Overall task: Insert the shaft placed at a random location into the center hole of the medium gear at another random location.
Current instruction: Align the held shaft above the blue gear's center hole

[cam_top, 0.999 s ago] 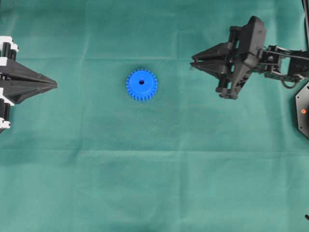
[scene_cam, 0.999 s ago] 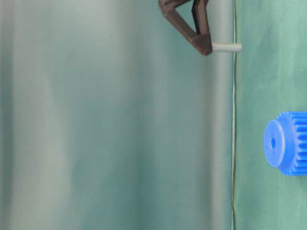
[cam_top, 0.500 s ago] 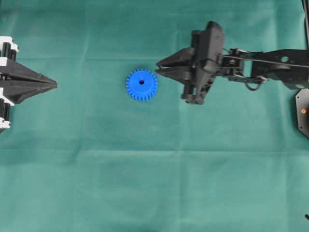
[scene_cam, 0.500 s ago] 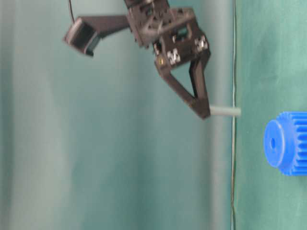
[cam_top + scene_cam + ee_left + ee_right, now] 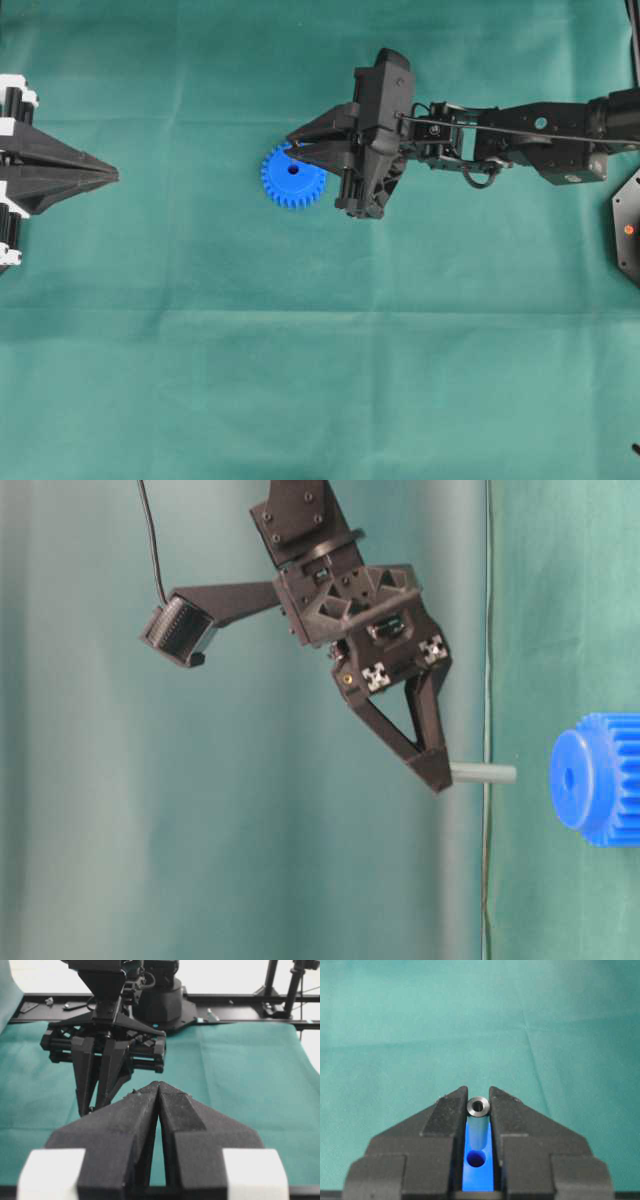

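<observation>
The medium gear (image 5: 293,180), bright blue, lies flat on the green cloth left of centre. My right gripper (image 5: 292,147) hangs over its far rim, shut on the shaft (image 5: 478,1110). That shaft (image 5: 483,773) is a short grey pin that sticks out past the fingertips (image 5: 435,768) and points at the gear (image 5: 597,778). A gap separates pin and hub. The pin stands roughly in line with the center hole (image 5: 570,777). Between the jaws the hole (image 5: 476,1159) shows just beyond the pin's end. My left gripper (image 5: 110,175) rests shut and empty at the left edge.
Green cloth covers the whole table. The right arm (image 5: 520,135) stretches in from the right, and a black base plate (image 5: 628,230) sits at the right edge. From the left wrist, the right gripper (image 5: 100,1060) stands ahead of the shut left gripper (image 5: 158,1085).
The right arm has swept left with the shaft in its grip, from well right of the gear to directly over it. The left arm and the gear have not moved.
</observation>
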Available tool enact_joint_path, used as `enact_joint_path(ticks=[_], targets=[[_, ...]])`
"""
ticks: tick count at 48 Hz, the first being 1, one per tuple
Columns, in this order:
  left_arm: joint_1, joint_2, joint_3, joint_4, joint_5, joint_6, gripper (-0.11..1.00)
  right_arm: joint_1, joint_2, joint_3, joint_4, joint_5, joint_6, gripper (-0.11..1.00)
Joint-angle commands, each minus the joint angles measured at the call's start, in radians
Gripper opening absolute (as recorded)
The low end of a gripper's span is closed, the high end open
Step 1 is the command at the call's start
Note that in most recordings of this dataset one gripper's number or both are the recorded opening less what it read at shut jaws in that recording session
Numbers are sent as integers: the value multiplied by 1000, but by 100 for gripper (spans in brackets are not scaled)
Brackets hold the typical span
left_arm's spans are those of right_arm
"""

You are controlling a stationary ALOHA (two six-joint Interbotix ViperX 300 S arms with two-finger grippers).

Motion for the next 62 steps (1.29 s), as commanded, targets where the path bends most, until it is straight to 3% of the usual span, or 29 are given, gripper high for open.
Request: enact_joint_path(ticks=[1, 38, 62], targets=[[0, 5, -23, 2, -5, -2, 0, 3, -8, -28, 0, -2, -3, 13], [0, 8, -21, 2, -5, -2, 0, 3, 63, -23, 14, -17, -3, 13], [-2, 9, -23, 2, 2, -2, 0, -3, 21, -28, 11, -20, -9, 13]])
